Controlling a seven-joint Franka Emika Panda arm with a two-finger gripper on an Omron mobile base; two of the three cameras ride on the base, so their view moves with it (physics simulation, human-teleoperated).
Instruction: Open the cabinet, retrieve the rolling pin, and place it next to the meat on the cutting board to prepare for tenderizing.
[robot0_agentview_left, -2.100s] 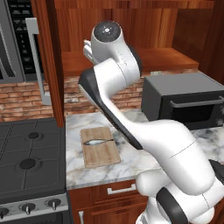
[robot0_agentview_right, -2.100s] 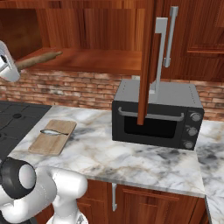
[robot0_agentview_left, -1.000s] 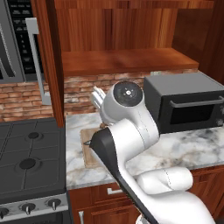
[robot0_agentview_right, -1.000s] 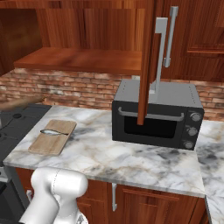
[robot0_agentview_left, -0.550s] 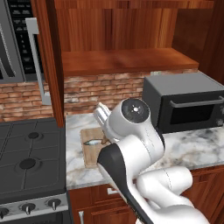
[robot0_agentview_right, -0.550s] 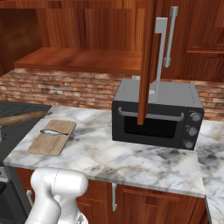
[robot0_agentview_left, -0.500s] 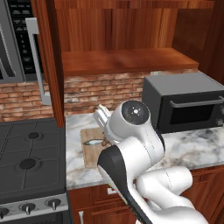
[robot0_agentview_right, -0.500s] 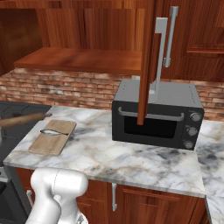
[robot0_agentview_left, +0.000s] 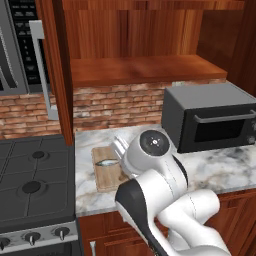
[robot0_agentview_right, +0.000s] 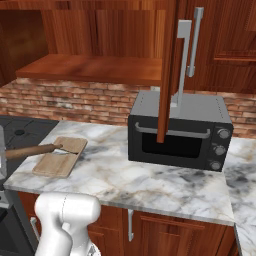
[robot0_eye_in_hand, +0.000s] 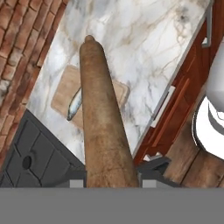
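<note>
The dark two-finger gripper (robot0_eye_in_hand: 111, 177) has its jaws closed on the near end of the long light-brown wooden rolling pin (robot0_eye_in_hand: 103, 118), which points away from it. The pin hangs in the air above the white marble table (robot0_agentview_right: 130, 175), its far end over the light tan wooden cutting board (robot0_agentview_right: 60, 156). On this board lies the small silvery-grey fish-shaped meat (robot0_eye_in_hand: 74, 105). Further back stands a black and grey toaster oven (robot0_agentview_right: 180, 131). Above it, the reddish-brown wooden wall cabinet (robot0_agentview_right: 170, 65) has its doors open.
</note>
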